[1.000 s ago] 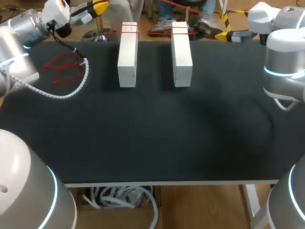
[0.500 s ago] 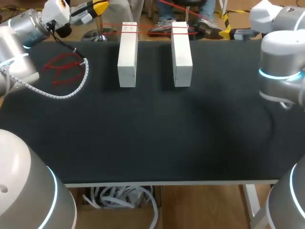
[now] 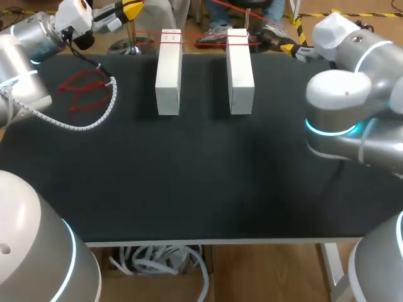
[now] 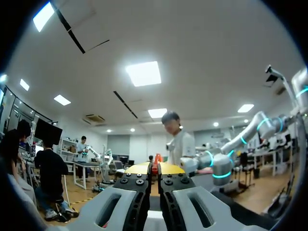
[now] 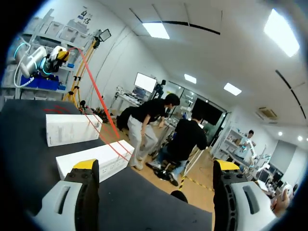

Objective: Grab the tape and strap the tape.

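Head view: the left gripper [image 3: 129,9] hangs at the far-left corner of the table [image 3: 189,176]. Red tape [image 3: 85,89] lies looped nearby, with a strand crossing the left block [image 3: 169,69] and right block [image 3: 240,69]. Only the left wrist view shows those fingers pinched tight on the tape. The right wrist view shows the right gripper [image 5: 156,166] spread wide, holding nothing.
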### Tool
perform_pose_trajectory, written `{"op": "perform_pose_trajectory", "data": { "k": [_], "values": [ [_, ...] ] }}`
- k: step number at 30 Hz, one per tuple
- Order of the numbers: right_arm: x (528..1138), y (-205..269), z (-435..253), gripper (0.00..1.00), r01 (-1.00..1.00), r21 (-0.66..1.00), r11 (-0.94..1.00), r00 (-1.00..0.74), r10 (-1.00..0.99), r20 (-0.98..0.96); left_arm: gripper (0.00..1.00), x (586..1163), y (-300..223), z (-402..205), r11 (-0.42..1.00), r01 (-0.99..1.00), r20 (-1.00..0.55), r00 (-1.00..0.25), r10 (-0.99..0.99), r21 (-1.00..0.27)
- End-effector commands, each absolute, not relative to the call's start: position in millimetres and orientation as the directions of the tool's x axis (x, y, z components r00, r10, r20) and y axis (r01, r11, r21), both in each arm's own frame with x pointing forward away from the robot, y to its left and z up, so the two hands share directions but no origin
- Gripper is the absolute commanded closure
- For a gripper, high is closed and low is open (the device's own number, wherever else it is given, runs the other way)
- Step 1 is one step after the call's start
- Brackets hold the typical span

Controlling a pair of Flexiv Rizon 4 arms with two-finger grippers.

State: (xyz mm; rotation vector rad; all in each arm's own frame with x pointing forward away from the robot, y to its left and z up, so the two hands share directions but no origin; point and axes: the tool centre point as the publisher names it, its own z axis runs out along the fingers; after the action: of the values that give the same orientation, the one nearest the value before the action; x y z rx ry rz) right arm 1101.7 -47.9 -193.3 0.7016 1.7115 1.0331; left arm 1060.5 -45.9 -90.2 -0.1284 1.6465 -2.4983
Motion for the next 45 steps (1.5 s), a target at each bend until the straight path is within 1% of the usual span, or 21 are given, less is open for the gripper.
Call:
{"op": "perform_pose_trajectory", "data": {
  "k": [1, 5, 8, 9, 11, 16, 20, 24, 29, 33, 35, 36, 37, 45],
  "values": [
    [1100.3, -42.6, -200.8, 0.00, -0.146, 0.889, 0.434, -0.147, 0.879, -0.453, 1.00, 1059.8, -46.0, -90.6, -0.389, 0.077, -0.010, -0.985, -0.172, -0.918],
    [1098.1, -42.4, -197.3, 0.00, -0.142, 0.929, 0.343, -0.080, 0.931, -0.356, 1.00, 1059.8, -46.0, -90.6, -0.389, 0.077, -0.010, -0.985, -0.172, -0.918],
    [1097.8, -44.8, -195.4, 0.00, -0.108, 0.977, 0.184, -0.029, 0.982, -0.188, 1.00, 1059.8, -46.0, -90.6, -0.389, 0.077, -0.010, -0.985, -0.172, -0.918],
    [1097.7, -46.4, -194.1, 0.00, -0.090, 0.991, 0.094, -0.039, 0.994, -0.098, 1.00, 1059.8, -46.0, -90.6, -0.389, 0.077, -0.010, -0.985, -0.172, -0.918],
    [1097.3, -46.8, -192.4, 0.00, -0.048, 0.999, -0.014, -0.029, 1.000, 0.013, 1.00, 1059.8, -46.0, -90.6, -0.389, 0.077, -0.010, -0.985, -0.172, -0.918],
    [1093.2, -39.9, -187.2, 0.00, -0.006, 0.982, -0.186, -0.082, 0.979, 0.185, 1.00, 1059.8, -46.0, -90.6, -0.389, 0.077, -0.010, -0.985, -0.172, -0.918],
    [1091.1, -35.8, -181.7, 0.00, 0.058, 0.904, -0.423, -0.140, 0.893, 0.427, 1.00, 1059.8, -46.0, -90.6, -0.389, 0.077, -0.010, -0.985, -0.172, -0.918],
    [1088.5, -28.7, -171.0, 0.00, 0.065, 0.859, -0.508, -0.195, 0.838, 0.510, 1.00, 1059.8, -46.0, -90.6, -0.389, 0.077, -0.010, -0.985, -0.172, -0.918],
    [1086.8, -23.7, -165.7, 0.00, 0.087, 0.728, -0.680, -0.245, 0.694, 0.677, 1.00, 1059.8, -46.0, -90.6, -0.389, 0.077, -0.010, -0.985, -0.172, -0.918],
    [1085.9, -21.0, -164.4, 0.00, 0.101, 0.652, -0.752, -0.253, 0.614, 0.748, 1.00, 1059.8, -46.0, -90.6, -0.389, 0.077, -0.010, -0.985, -0.172, -0.918],
    [1085.9, -19.4, -163.8, 0.00, 0.106, 0.645, -0.757, -0.255, 0.606, 0.754, 1.00, 1059.8, -46.0, -90.6, -0.389, 0.077, -0.010, -0.985, -0.172, -0.918],
    [1086.3, -18.2, -163.2, 0.00, 0.114, 0.656, -0.746, -0.251, 0.618, 0.746, 1.00, 1059.8, -46.0, -90.6, -0.389, 0.077, -0.010, -0.985, -0.172, -0.918],
    [1086.9, -18.2, -162.7, 0.00, 0.102, 0.724, -0.682, -0.267, 0.682, 0.681, 1.00, 1059.8, -46.0, -90.6, -0.389, 0.077, -0.010, -0.985, -0.172, -0.918],
    [1086.9, -18.2, -162.7, 0.00, 0.102, 0.724, -0.682, -0.267, 0.682, 0.681, 1.00, 1059.8, -46.0, -90.6, -0.389, 0.077, -0.010, -0.985, -0.172, -0.918]
  ]
}}
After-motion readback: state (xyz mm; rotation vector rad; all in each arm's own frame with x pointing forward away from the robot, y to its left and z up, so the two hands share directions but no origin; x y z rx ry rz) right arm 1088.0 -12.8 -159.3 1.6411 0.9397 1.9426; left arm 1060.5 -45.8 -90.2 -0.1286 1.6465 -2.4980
